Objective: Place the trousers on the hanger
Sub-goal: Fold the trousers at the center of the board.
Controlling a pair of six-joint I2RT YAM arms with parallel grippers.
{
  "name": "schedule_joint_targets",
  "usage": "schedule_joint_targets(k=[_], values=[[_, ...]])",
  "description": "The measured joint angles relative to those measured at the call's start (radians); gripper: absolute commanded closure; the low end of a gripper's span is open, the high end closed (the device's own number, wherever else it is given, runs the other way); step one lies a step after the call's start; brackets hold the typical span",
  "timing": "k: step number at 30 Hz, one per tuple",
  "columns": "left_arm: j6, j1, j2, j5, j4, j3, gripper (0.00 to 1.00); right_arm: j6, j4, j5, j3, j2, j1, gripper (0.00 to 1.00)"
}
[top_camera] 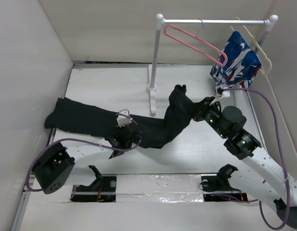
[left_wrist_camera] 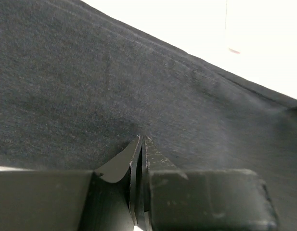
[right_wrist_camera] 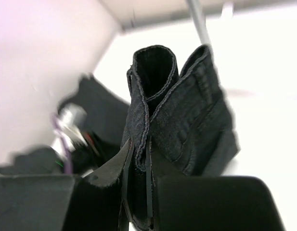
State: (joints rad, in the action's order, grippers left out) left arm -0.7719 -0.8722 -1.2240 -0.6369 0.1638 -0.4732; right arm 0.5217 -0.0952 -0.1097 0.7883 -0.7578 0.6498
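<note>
The black trousers lie across the table from the far left to the middle. My right gripper is shut on one end of them and holds that end up off the table; in the right wrist view the folded fabric sits between the fingers of the right gripper. My left gripper is at the near edge of the trousers' middle. In the left wrist view the left gripper is shut, its tips against the flat fabric. The pink hanger hangs on the rail.
A white rack with a top rail and a post stands at the back. A blue-white-red patterned garment hangs on a cream hanger at the rail's right end. White walls close in the table on the left and back.
</note>
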Motion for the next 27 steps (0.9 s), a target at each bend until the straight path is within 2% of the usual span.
schedule_joint_targets(k=[6,11,16,23,27], values=[[-0.031,0.000,-0.118,0.026,0.065,0.003,1.00,-0.046,-0.053,-0.053,0.158,0.051,-0.051,1.00],[-0.072,-0.089,-0.248,0.057,0.138,-0.037,1.00,-0.085,-0.119,-0.048,0.249,0.049,-0.095,1.00],[-0.094,-0.196,-0.406,0.105,0.170,-0.193,1.00,-0.109,-0.150,-0.034,0.291,0.045,-0.129,1.00],[-0.090,-0.316,-0.692,0.188,0.190,-0.552,1.00,-0.147,-0.212,0.001,0.410,0.011,-0.138,1.00],[-0.078,-0.364,-0.738,0.218,0.191,-0.645,1.00,-0.161,-0.212,0.024,0.477,-0.036,-0.133,1.00]])
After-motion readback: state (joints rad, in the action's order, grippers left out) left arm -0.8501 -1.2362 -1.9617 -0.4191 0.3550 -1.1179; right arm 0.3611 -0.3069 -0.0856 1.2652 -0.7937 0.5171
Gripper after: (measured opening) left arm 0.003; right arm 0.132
